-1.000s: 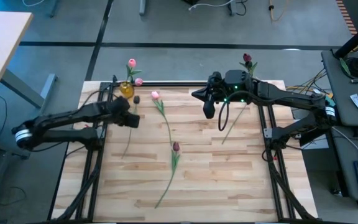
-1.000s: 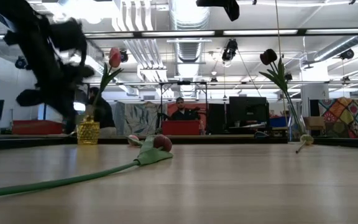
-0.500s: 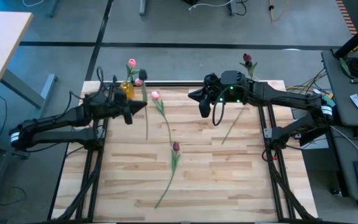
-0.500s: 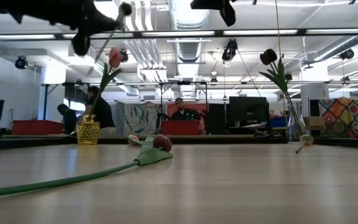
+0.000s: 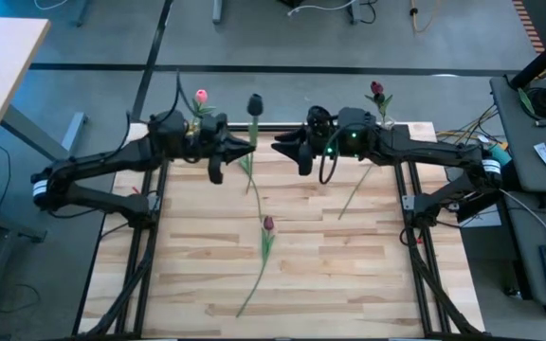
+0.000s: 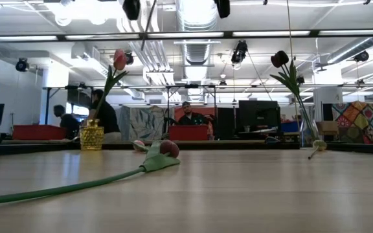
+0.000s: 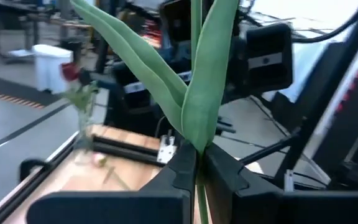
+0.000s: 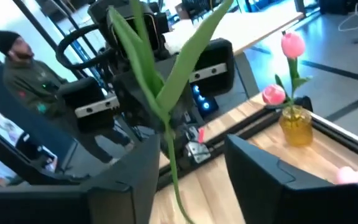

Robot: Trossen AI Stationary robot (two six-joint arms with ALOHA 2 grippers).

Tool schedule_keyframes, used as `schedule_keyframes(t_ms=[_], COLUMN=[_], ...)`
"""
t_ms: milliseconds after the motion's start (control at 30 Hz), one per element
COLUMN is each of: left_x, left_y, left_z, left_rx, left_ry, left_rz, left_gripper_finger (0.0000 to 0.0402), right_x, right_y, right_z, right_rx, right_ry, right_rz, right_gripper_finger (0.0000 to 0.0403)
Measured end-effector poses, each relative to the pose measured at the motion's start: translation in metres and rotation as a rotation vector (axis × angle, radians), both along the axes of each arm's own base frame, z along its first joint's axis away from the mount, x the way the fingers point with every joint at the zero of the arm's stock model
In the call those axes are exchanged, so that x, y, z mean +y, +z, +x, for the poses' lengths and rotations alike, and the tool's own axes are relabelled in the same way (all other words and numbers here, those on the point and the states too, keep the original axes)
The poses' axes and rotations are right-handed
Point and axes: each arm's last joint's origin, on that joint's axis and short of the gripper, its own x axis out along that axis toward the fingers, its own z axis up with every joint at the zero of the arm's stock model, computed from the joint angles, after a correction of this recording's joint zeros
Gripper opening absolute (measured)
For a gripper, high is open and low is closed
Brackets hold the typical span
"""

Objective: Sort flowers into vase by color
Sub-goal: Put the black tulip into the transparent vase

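Nearest you, a maroon tulip (image 5: 267, 224) lies flat on the wooden table (image 5: 368, 284), its thin green stem trailing toward the near edge. A little farther in, a pink tulip's stem (image 5: 251, 178) and a loose stem (image 5: 356, 192) also lie on the boards.

Above the far part of the table, the left gripper (image 7: 196, 167) is pinched tight on the stem of a dark tulip (image 5: 253, 102), just below its two long, smooth, blade-shaped leaves. The flower stands upright, head up, between the two arms. The right gripper (image 8: 188, 168) faces it with its fingers spread wide and empty, still short of the stem.

This looks like a handover. Close the right fingers on bare stem, not on the leaves, which are slick and will fold. The stem is thin and springy, so centre it between the pads before squeezing. Let the left gripper go only once the right has a firm hold, and keep the flower vertical so the head doesn't swing.

At the far edge, the yellow textured vase (image 8: 297, 124) holds pink tulips (image 8: 292, 45). Over on the right, the clear vase (image 6: 306, 129) holds a dark one (image 6: 279, 58), so that is probably where this flower goes.
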Motion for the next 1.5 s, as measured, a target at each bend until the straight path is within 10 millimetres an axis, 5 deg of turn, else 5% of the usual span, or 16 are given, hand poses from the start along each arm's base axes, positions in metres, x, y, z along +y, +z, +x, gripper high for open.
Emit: schedule_keyframes(t_ms=[600,733,900,1067,1267,1500], left_x=[0.015,0.015,0.018,0.018,0.017,0.013], left_y=[0.024,0.025,0.022,0.022,0.014,0.007], left_z=[0.056,0.061,0.064,0.061,0.053,0.033], left_rx=[-0.032,-0.028,-0.014,0.008,0.099,0.104], left_ry=[-0.134,-0.174,-0.157,-0.104,-0.051,0.011], left_rz=[0.030,0.019,-0.003,-0.019,-0.036,-0.009], left_gripper_finger=[0.0001,0.0001,0.0014,0.0045,0.0092,0.0124], right_x=[0.003,0.003,0.004,0.005,0.005,0.006], right_y=[0.027,0.027,0.027,0.030,0.044,0.056], right_z=[-0.002,-0.002,-0.002,-0.006,-0.039,-0.104], right_rx=[-0.084,-0.080,-0.074,-0.070,0.013,0.218], right_ry=[0.012,0.013,0.002,-0.014,-0.089,-0.247], right_rz=[-0.127,-0.164,-0.216,-0.262,-0.367,-0.487], right_gripper_finger=[0.0187,0.0141,0.0034,0.0015,0.0013,0.0012])
